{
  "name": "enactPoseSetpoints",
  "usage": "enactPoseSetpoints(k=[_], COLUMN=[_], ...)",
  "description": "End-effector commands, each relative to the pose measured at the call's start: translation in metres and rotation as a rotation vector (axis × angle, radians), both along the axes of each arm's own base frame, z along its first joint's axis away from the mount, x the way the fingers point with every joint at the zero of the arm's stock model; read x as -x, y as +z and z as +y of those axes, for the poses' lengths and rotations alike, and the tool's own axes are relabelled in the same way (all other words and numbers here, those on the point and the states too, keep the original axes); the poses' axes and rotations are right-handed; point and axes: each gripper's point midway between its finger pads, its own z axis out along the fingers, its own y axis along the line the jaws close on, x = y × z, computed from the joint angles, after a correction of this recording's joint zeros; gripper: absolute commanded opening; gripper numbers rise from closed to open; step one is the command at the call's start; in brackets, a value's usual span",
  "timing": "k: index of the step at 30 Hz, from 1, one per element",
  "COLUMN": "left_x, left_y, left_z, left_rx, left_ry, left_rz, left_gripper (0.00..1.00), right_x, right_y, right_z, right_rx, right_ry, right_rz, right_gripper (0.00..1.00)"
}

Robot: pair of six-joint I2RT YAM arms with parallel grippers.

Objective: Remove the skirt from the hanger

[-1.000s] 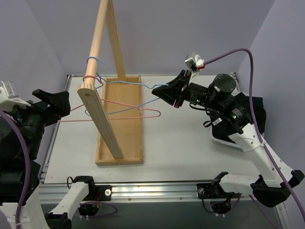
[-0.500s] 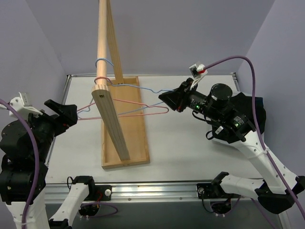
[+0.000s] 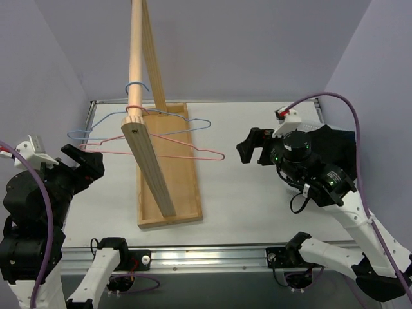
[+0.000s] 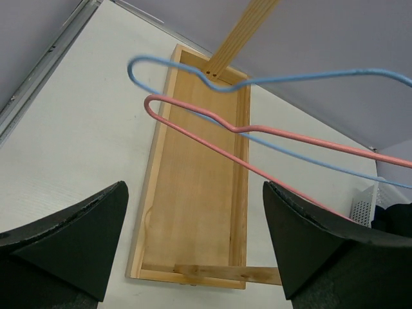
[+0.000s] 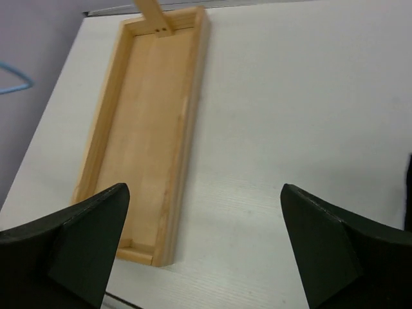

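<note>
A blue wire hanger (image 4: 309,75) and a pink wire hanger (image 4: 302,135) hang bare from the wooden pole (image 3: 136,51). Neither gripper touches them. The skirt (image 3: 341,143) is a dark heap at the table's right edge, behind my right arm. My left gripper (image 3: 89,164) stands open at the left, near the hangers' left ends, with nothing between its fingers (image 4: 194,193). Right of the rack, my right gripper (image 3: 248,149) is open and empty over bare table (image 5: 205,190).
The pole's rack stands in a long wooden tray (image 3: 183,187) in the middle of the table. A white basket (image 4: 364,205) shows at the right next to the dark cloth. Purple walls close in the left, back and right sides.
My right gripper opened, let go of the blue hanger's right end and drew back to the right. Both hangers swung back left under the pole. The left gripper dropped lower.
</note>
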Motion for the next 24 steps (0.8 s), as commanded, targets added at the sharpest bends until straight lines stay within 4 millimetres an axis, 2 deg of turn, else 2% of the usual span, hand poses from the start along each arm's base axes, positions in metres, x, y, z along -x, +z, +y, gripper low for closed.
enactPoseSetpoints(k=[1, 2, 4, 5, 7, 10, 14, 16, 17, 20, 24], left_x=[0.013, 0.016, 0.023, 0.026, 0.036, 0.046, 0.054, 0.057, 0.058, 0.059, 0.065], left_y=[0.005, 0.004, 0.001, -0.002, -0.015, -0.038, -0.065, -0.077, -0.077, -0.088, -0.102], left_z=[-0.001, -0.002, -0.004, -0.004, -0.008, -0.016, -0.027, -0.038, -0.050, -0.064, -0.091], left_rx=[0.006, 0.011, 0.017, 0.024, 0.060, 0.115, 0.155, 0.178, 0.190, 0.207, 0.261], left_ry=[-0.008, -0.010, -0.021, -0.021, -0.026, -0.053, -0.100, -0.158, -0.226, -0.313, -0.468], left_rz=[-0.011, -0.005, -0.006, -0.006, 0.007, 0.037, 0.084, 0.098, 0.087, 0.089, 0.105], left_gripper=[0.94, 0.94, 0.94, 0.94, 0.94, 0.94, 0.94, 0.94, 0.94, 0.94, 0.94], right_x=[0.004, 0.008, 0.015, 0.020, 0.030, 0.049, 0.069, 0.076, 0.082, 0.090, 0.092], right_y=[-0.031, -0.036, -0.059, -0.060, -0.075, -0.076, -0.079, -0.084, -0.089, -0.103, -0.112], right_z=[-0.064, -0.074, -0.092, -0.098, -0.111, -0.123, -0.124, -0.128, -0.129, -0.125, -0.118], right_rx=[0.099, 0.104, 0.139, 0.124, 0.110, -0.026, -0.218, -0.288, -0.359, -0.465, -0.533], right_ry=[-0.305, -0.344, -0.431, -0.452, -0.523, -0.569, -0.539, -0.554, -0.556, -0.538, -0.502], right_rz=[0.064, 0.067, 0.106, 0.106, 0.145, 0.137, 0.105, 0.104, 0.106, 0.121, 0.113], right_gripper=[1.00, 1.00, 1.00, 1.00, 1.00, 1.00, 1.00, 1.00, 1.00, 1.00, 1.00])
